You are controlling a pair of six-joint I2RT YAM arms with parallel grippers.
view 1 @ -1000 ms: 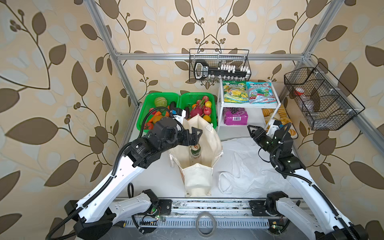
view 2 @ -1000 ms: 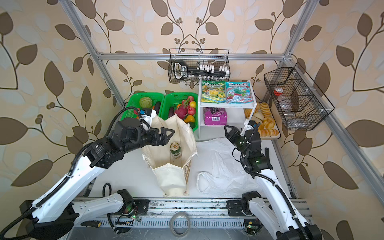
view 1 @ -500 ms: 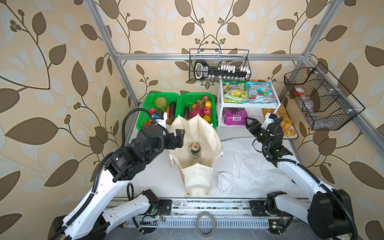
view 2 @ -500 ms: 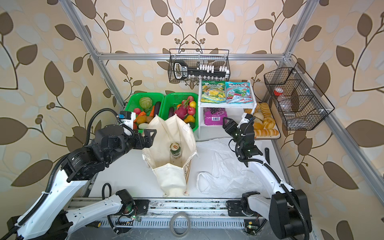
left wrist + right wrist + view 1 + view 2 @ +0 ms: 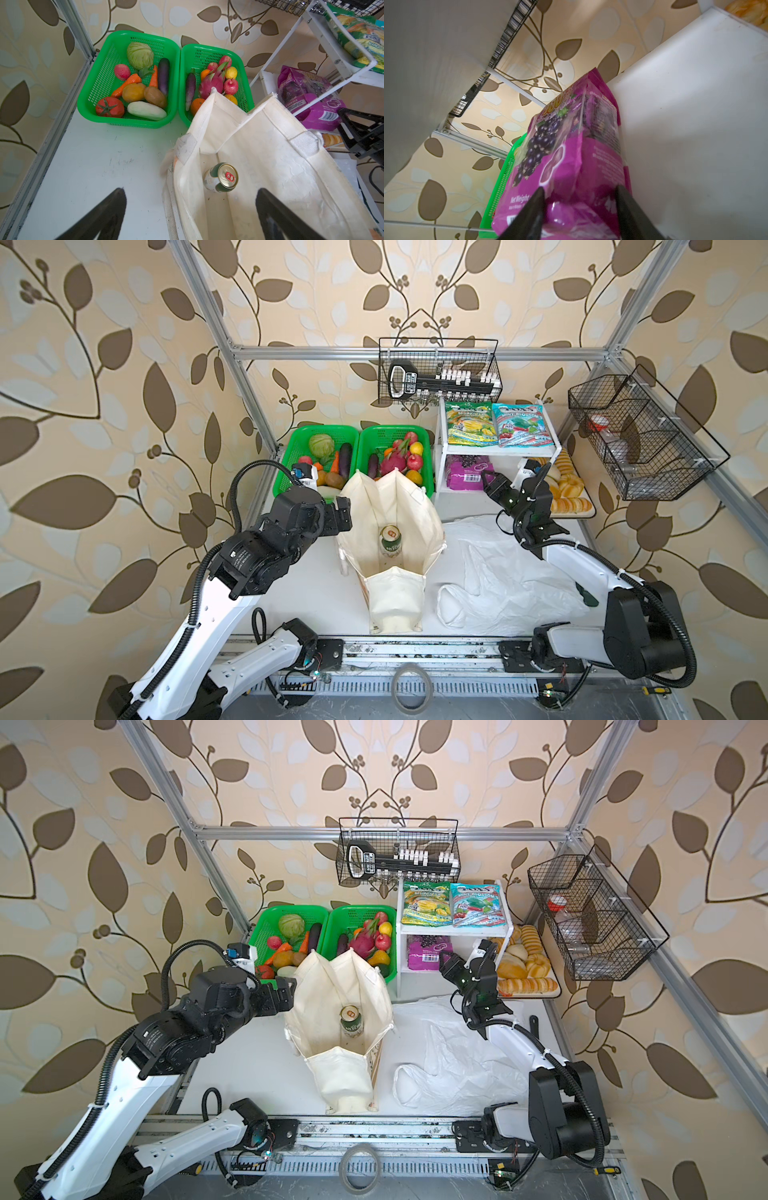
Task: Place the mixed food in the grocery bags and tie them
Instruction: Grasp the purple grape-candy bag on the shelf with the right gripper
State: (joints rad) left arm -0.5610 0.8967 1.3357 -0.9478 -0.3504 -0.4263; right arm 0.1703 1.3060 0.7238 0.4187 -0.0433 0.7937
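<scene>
The cream cloth tote (image 5: pixel 399 506) (image 5: pixel 345 986) stands open mid-table with the small green can (image 5: pixel 390 541) (image 5: pixel 221 177) standing inside. The white plastic bag (image 5: pixel 507 576) (image 5: pixel 461 1060) lies flat to its right. My left gripper (image 5: pixel 345 514) (image 5: pixel 191 199) is open and straddles the tote's left wall. My right gripper (image 5: pixel 488 481) (image 5: pixel 579 199) reaches under the white shelf and is closing on the near end of the purple packet (image 5: pixel 467 475) (image 5: pixel 571 155). The blue pouch (image 5: pixel 521 425) lies on the shelf top. Dragon fruit (image 5: pixel 392 462), apple (image 5: pixel 414 462) and the yellow-orange fruit (image 5: pixel 414 477) sit in a basket.
Two green baskets (image 5: pixel 291 448) of toy produce stand behind the tote. The white shelf (image 5: pixel 494 450) also carries a green-yellow pouch (image 5: pixel 469 425). A tray of bread (image 5: pixel 569 489) sits at the right, below a black wire basket (image 5: pixel 640 439). Another wire basket (image 5: pixel 438 373) hangs on the back rail.
My right gripper has gone forward under the shelf and is closing round the purple packet. The left gripper has drawn back from over the tote to its left wall, still open.
</scene>
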